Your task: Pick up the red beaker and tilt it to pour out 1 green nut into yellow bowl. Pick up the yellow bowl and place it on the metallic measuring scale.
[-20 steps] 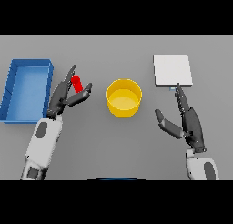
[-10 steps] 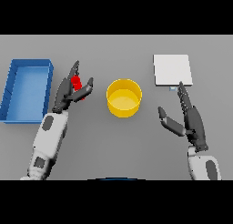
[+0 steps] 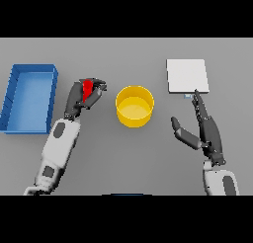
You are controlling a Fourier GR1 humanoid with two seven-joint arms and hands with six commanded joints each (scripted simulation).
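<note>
Left hand: the left hand (image 3: 83, 100) is seen at the end of the white and grey arm that enters from the lower left; its dark fingers and thumb are curled round the red beaker (image 3: 88, 89), which is held within the grasp.
Red beaker: a small bright red vessel, only partly seen between the dark fingers; a narrow red strip is shown, leaning slightly rather than upright. Whether it is lifted off the table cannot be told. Its inside is hidden, so no nut can be made out.
Yellow bowl: the yellow bowl (image 3: 135, 106) is round, with upright walls and a paler yellow floor; it stands on the grey table (image 3: 148, 158), just to the right of the left hand and apart from it. Nothing can be made out inside the bowl.
Right hand: the right hand (image 3: 205, 131) is held over the table well to the right of the bowl, with its fingers straight and pointing away from the robot and the thumb spread out to the left; nothing is held.
Measuring scale: the metallic measuring scale (image 3: 187, 75) is a pale square plate lying just beyond the right hand's fingertips; a small tab is seen at its near edge.
Blue bin: a blue rectangular bin (image 3: 29, 127) with raised walls lies to the left of the left hand, near it but not touched.
</note>
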